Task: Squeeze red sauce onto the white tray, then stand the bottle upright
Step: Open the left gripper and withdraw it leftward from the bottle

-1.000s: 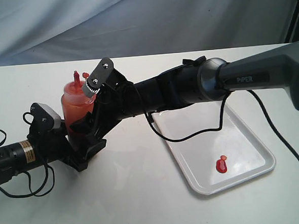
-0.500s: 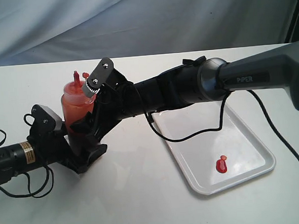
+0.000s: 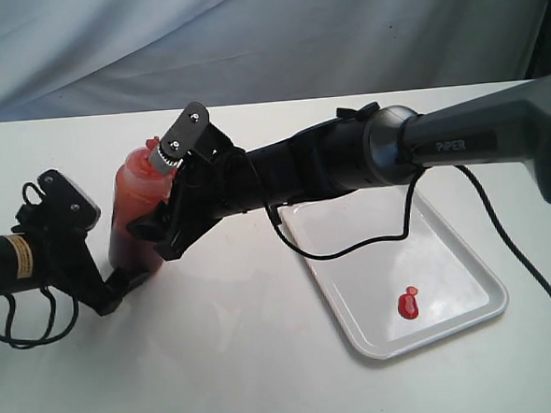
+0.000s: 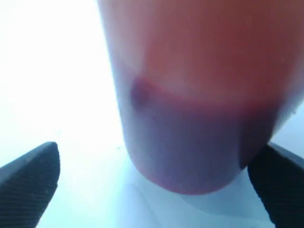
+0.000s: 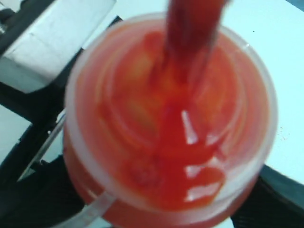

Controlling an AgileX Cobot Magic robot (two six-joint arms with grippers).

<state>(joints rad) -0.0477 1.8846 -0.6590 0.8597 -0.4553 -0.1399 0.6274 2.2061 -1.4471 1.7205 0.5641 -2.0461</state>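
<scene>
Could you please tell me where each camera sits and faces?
Exterior: raised off the table, looking down at the bottle and white tray; left gripper and right gripper show.
Left wrist: low near the table, facing the bottle's base; left gripper fingertips show.
Right wrist: above the bottle, looking down its nozzle; right gripper flanks it.
Shared: all three show the bottle.

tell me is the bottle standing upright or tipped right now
Tipped. The exterior view shows the bottle leaning, top end toward the white tray, with the right gripper closed around it.
</scene>
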